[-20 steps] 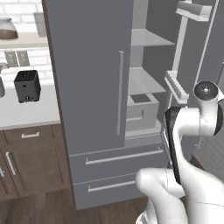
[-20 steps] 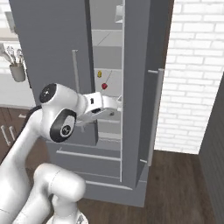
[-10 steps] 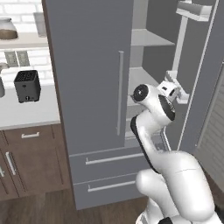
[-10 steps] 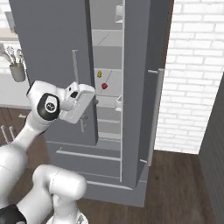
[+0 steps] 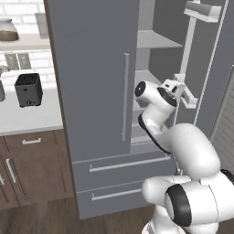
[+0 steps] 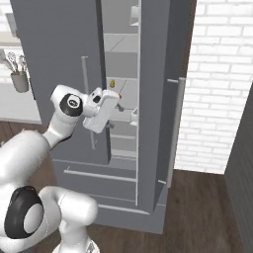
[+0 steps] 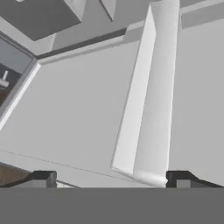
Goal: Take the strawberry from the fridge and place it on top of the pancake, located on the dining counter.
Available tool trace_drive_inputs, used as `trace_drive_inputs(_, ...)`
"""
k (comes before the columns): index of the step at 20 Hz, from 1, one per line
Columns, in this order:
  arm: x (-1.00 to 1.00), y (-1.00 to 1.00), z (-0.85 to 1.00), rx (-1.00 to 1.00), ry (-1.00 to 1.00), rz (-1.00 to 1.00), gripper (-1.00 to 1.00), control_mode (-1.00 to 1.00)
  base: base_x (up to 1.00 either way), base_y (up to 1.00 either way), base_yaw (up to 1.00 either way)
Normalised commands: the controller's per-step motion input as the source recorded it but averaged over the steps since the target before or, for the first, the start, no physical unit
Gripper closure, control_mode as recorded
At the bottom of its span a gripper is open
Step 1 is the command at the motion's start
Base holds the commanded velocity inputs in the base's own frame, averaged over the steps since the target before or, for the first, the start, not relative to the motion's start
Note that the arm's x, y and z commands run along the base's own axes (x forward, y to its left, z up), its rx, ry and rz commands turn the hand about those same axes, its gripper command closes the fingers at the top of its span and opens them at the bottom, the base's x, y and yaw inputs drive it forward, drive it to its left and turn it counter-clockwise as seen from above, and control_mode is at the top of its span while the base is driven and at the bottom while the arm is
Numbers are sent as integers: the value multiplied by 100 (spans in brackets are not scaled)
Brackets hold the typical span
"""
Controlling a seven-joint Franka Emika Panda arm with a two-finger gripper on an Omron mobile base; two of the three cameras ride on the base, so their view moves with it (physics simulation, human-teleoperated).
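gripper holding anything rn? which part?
Nothing held. The gripper is open and empty at the fridge opening; the strawberry sits on its shelf.

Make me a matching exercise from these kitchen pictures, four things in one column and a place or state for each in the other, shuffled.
Things:
1. strawberry
2. gripper
3. toaster
4. fridge

Places or states:
A. black, standing on the white counter by the wall
B. open, tips facing a pale shelf
C. red, on a shelf inside, beside a small yellow item
D. grey, one door swung open, the other shut

Pairs: 1-C, 2-B, 3-A, 4-D
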Motion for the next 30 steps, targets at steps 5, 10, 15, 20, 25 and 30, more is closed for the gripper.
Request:
trace_drive_inputs(5, 0, -65, -2, 0, 0, -19, -100, -100, 0, 0, 0)
trace_drive_inputs(10, 0, -60, -7, 0, 0, -19, -100, -100, 0, 0, 0)
trace_drive_inputs(15, 0, -64, -6, 0, 0, -18, -100, -100, 0, 0, 0)
trace_drive_inputs(20, -11, -46, 0, 0, -6, -9, -100, -100, 0, 0, 0)
trace_drive_inputs(25, -40, 10, 12, 0, -16, 7, -100, -100, 0, 0, 0)
trace_drive_inputs(30, -33, 39, 40, 0, -9, 11, -100, -100, 0, 0, 0)
